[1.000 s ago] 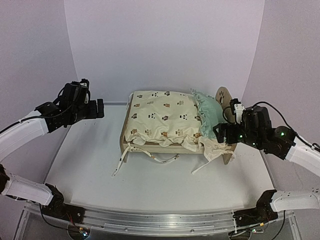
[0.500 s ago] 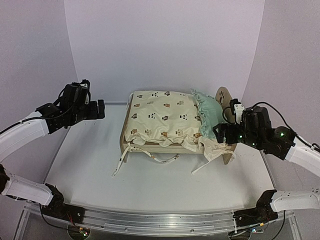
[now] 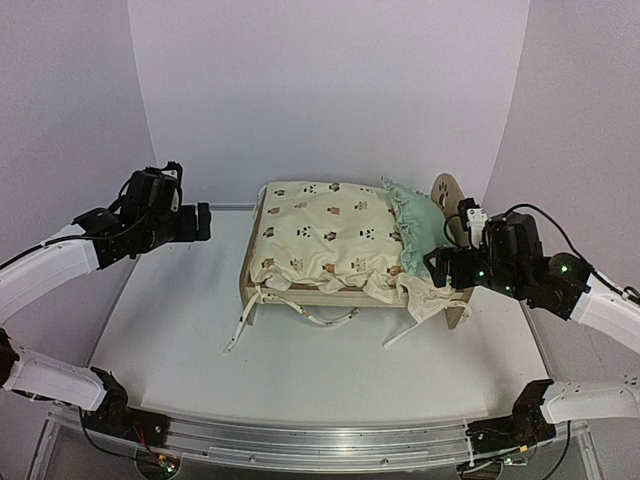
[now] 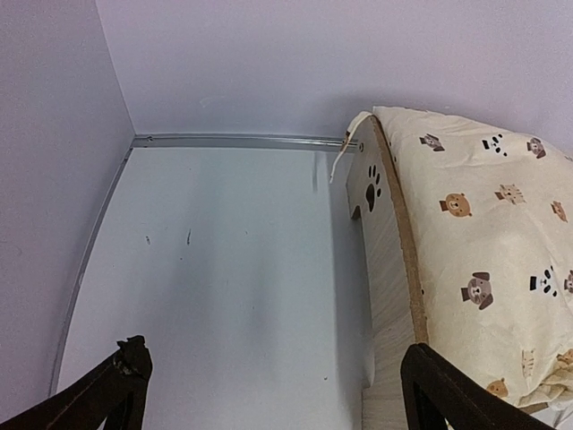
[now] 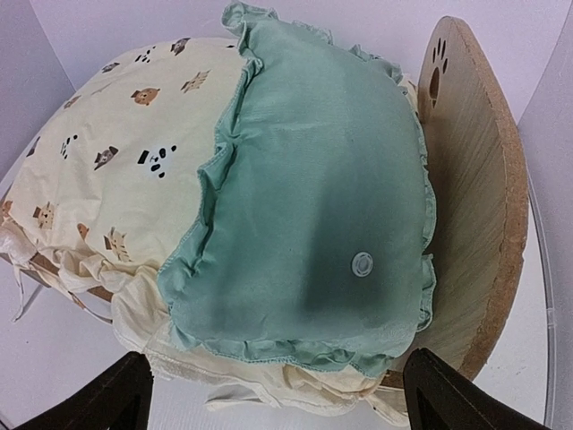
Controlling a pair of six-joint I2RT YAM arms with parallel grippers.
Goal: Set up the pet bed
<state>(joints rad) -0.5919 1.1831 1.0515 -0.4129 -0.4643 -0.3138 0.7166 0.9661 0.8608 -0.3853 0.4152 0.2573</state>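
Mid-bench (image 3: pixel 300 370) now: pet bed (image 3: pixel 330 297) laid lengthwise, left to right, with cream cushion (image 3: pixel 325 232) spread over it and ties (image 3: pixel 320 318) trailing off the near side. At the right end, headboard (image 5: pixel 474 179) upright, mint pillow (image 5: pixel 313 224) propped against it and overlapping the cushion. Straight ahead of the right gripper (image 3: pixel 437 268), and near: that pillow. Clearly the closer arm, spread wide, holding nothing. Over on the left, left gripper (image 3: pixel 202 220) equally wide and empty, well apart from the foot end.

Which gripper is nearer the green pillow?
Right. The right gripper is just beside the pillow at the headboard end; the left gripper is off the bed's opposite end.
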